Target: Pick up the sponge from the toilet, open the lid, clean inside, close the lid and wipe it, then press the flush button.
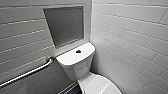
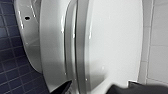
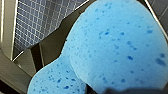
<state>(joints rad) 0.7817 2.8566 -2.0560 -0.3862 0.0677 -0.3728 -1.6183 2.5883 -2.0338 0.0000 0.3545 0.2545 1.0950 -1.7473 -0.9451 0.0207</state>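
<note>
The sponge (image 3: 110,47) is off the toilet (image 1: 75,71) and up in the right gripper (image 3: 125,91). The gripper looks clamped on it, though I can't really pick out its fingers. The lid (image 2: 112,42) lies shut, at the near end of the toilet. The left gripper (image 2: 91,87) hovers close to the lid's rim, its fingers (image 2: 65,86) spread wide and holding nothing. I'd say opening the lid is the step in hand. A finger needs to catch under that rim and swing the lid up toward the tank (image 1: 68,59) at the far end, where the flush button (image 1: 78,51) sits mid-top.
</note>
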